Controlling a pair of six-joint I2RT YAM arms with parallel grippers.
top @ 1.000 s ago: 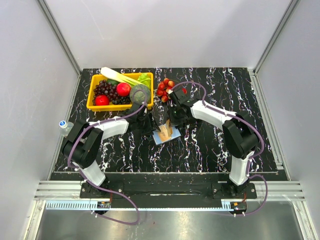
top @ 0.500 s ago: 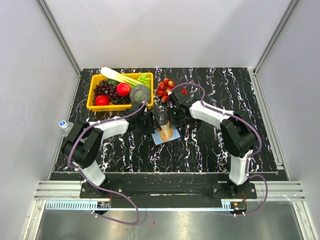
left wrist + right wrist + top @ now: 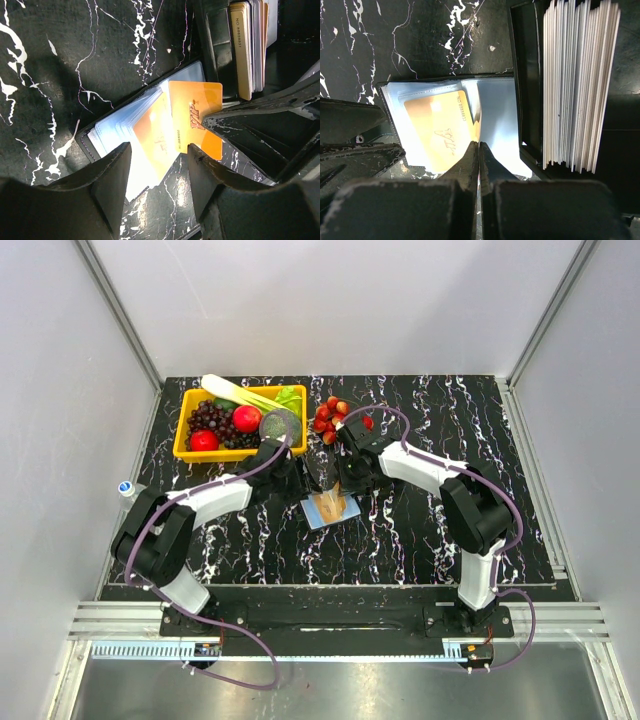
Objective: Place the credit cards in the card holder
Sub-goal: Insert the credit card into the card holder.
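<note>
i see black white-veined worktop (image 3: 420, 540), pale grey walls (image 3: 350, 300). card holder (image 3: 328, 510) lies open at worktop centre, blue sleeves up. credit card (image 3: 197, 117) reads "vip"; number line too small. right hand (image 3: 479, 150) pinched shut on that card over holder. left hand (image 3: 157, 155) open over holder.

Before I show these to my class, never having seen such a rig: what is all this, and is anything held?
Two robot arms, the left arm and the right arm, stand on a black marbled table. The wide picture looks down from above; the other two come from wrist cameras. On the table: an open card holder, a black tray with a stack of cards, a yellow basket of fruit. The right pincer is shut on an orange credit card at the holder; another card lies in it. The left pincer stands open astride the holder.
</note>
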